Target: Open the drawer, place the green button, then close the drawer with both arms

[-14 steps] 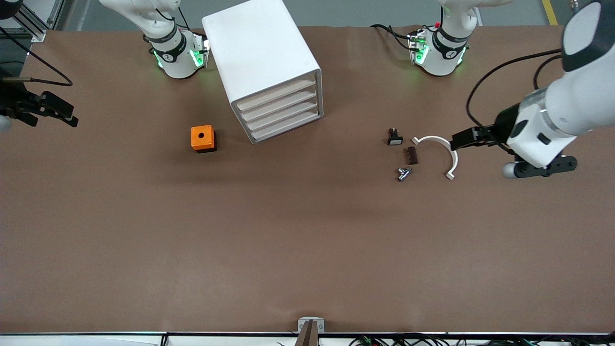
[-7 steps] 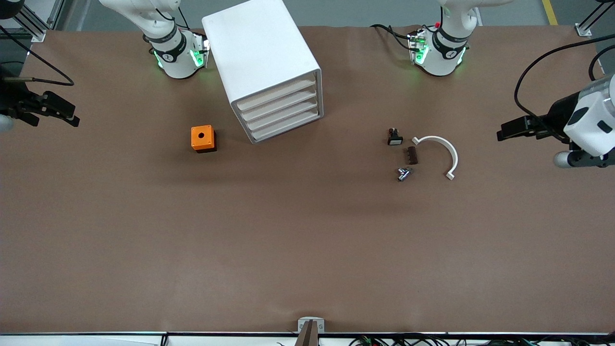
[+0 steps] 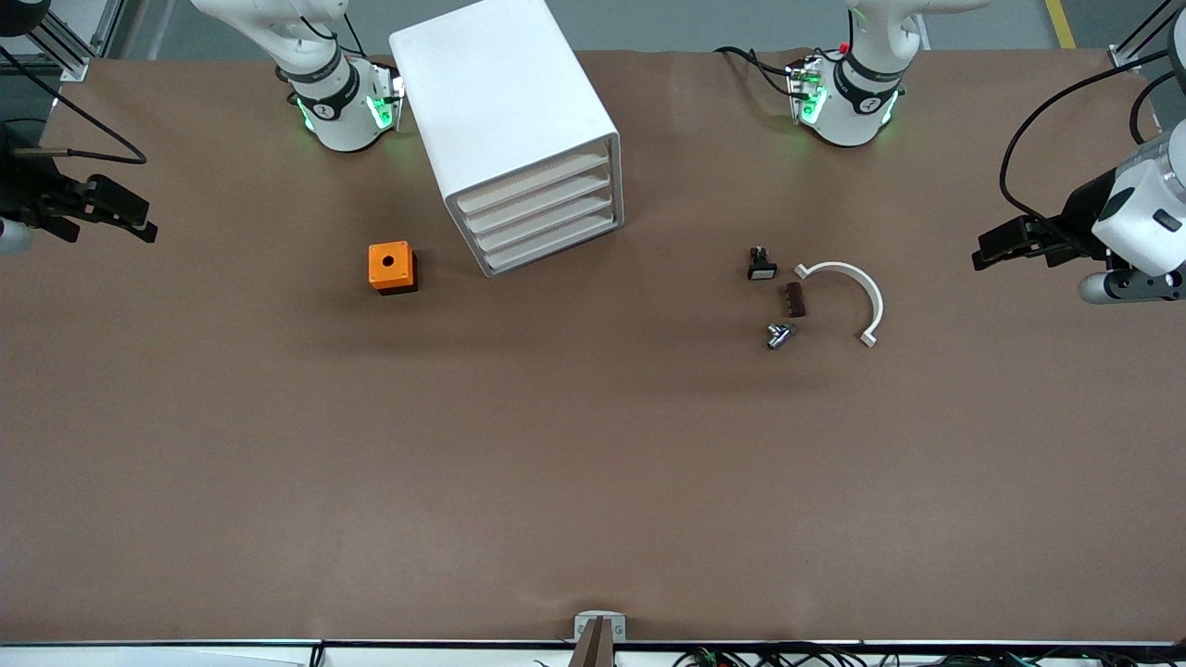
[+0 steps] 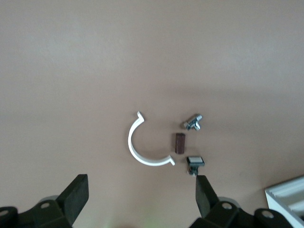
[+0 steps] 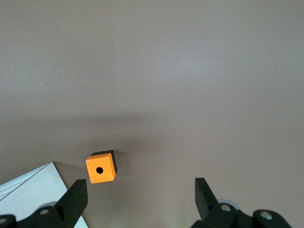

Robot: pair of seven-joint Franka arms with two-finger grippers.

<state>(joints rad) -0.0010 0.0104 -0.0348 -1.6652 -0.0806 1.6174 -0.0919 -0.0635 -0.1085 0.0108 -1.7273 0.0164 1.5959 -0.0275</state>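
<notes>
White cabinet [image 3: 505, 111]: lowermost drawer [image 3: 552, 245] shut flush. Green button nowhere visible, possibly inside already. Left gripper [image 3: 979, 257] and right gripper [image 3: 148, 222] open, empty, well apart from cabinet. If unfinished, pull bottom slat squarely.

Can't spot the green button anywhere. My left arm [image 3: 1135, 213] and right arm [image 3: 14, 199] run off the front view's edges. The cabinet [image 4: 287, 199] is only a cropped corner in both wrist views, and the small silver part [image 3: 778, 335] is too tiny to identify.
</notes>
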